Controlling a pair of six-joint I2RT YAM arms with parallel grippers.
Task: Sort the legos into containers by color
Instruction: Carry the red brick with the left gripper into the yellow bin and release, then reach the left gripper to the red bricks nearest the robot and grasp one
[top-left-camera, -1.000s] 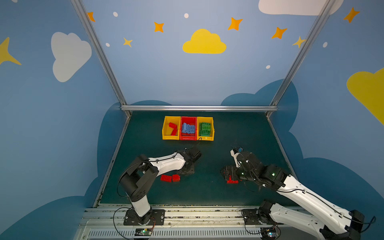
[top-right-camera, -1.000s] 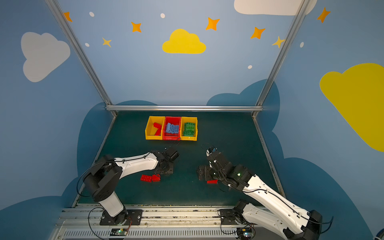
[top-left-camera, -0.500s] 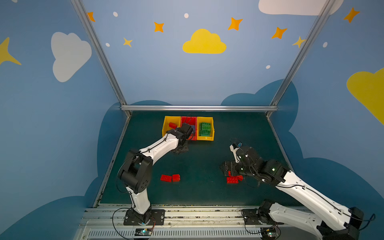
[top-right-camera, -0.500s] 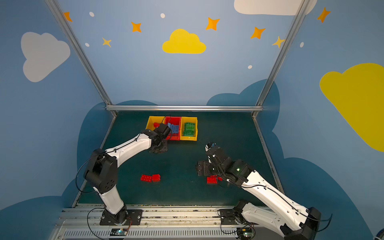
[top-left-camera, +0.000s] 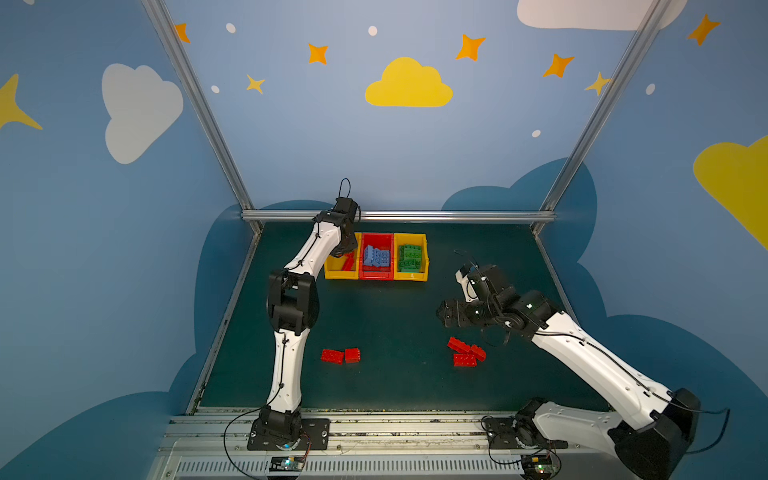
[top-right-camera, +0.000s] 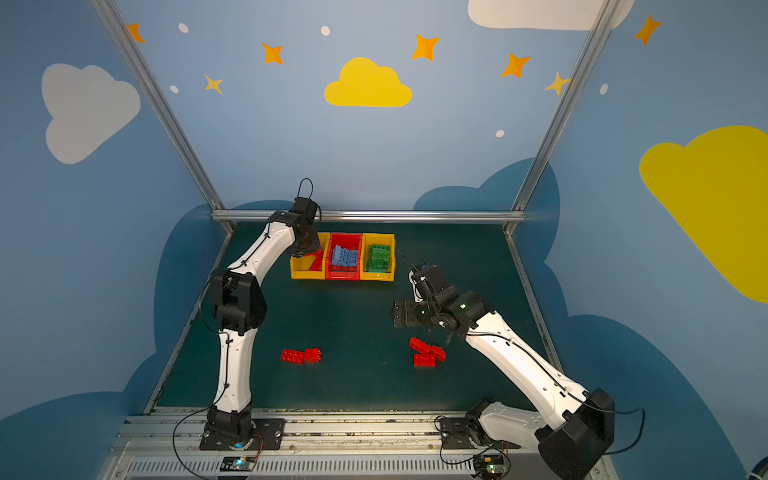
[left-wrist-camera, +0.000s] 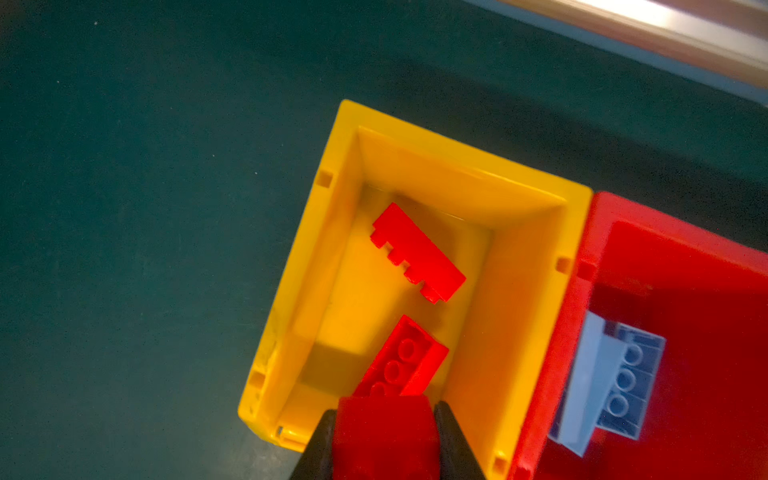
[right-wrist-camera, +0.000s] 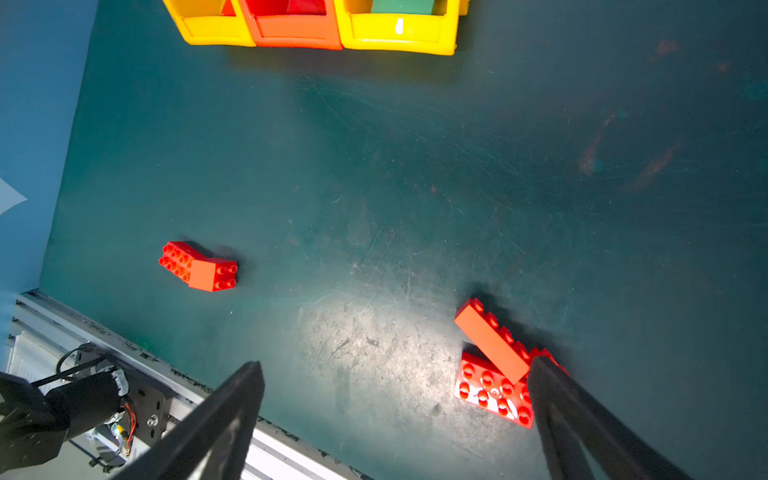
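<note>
Left tool (left-wrist-camera: 385, 412) clamps a red lego (left-wrist-camera: 386, 440), long axis hidden, over the far-left yellow bin (left-wrist-camera: 316, 249). Right tool (right-wrist-camera: 397, 365) stands wide above the table (top-left-camera: 395, 324), near three loose red legos (top-left-camera: 465, 351).

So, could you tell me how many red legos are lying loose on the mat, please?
5. Front left of the mat: a long brick beside a short brick. Front right: three bricks heaped together; another could be hidden under them.

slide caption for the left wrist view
Left gripper holds a red brick above a yellow bin containing two red bricks
</note>
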